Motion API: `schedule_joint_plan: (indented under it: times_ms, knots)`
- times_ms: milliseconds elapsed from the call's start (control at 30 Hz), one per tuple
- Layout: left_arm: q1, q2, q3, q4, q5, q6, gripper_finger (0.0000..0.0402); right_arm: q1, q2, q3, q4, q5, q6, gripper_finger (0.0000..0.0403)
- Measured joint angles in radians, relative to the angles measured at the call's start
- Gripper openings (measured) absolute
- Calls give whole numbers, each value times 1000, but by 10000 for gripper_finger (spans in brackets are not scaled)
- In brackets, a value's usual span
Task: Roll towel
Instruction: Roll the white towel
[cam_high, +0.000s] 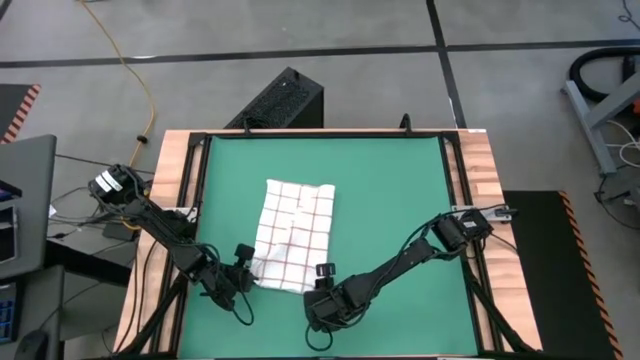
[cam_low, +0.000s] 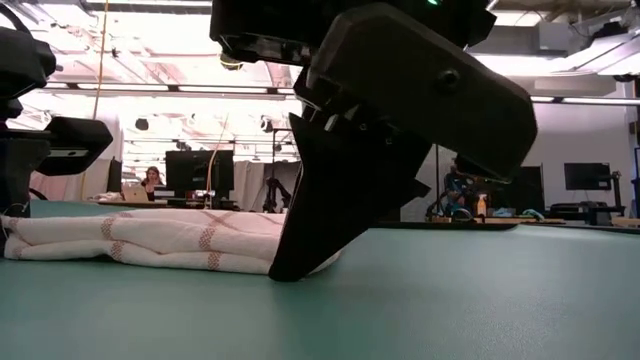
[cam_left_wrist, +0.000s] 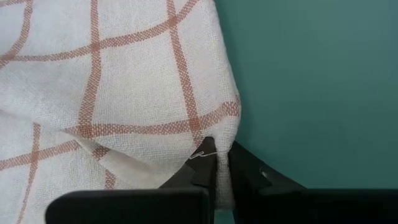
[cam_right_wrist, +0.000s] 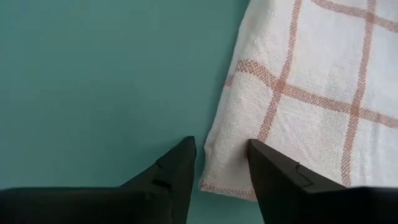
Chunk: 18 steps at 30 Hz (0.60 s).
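Observation:
The white towel with red check lines lies spread on the green mat, its near left part bunched up. It also shows in the low view. My left gripper is at the towel's near left corner and shut on it. My right gripper is open at the towel's near right corner. Its fingertips point down and stand either side of the towel's near edge, one fingertip down at the mat. My left gripper pinches the towel's near left corner between its two fingers, which come at it low from the table's near left. The cloth is puckered at the fingertips; one layer or several, I cannot tell. The rest of the towel lies on the mat. Whether my right gripper touches the towel, I cannot tell.
The mat sits in a black frame on a wooden table. Bare mat lies to the left, right and far side of the towel. A black box stands beyond the far edge. A person sits far off in the room.

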Motion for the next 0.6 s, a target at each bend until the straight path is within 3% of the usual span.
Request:
schedule_joint_plan:
  times_ms: [200, 400, 600]
  knots:
    - [15, 1, 0, 22, 7, -1, 7, 6, 48, 35, -49, -24, 3, 122]
    - [20, 1, 0, 29, 7, -20, 3, -4, 45, 49, -123, -26, 64, 18]
    - [41, -24, 56, -39, 42, -74, 2, -14, 40, 212, -360, -5, 135, 6]
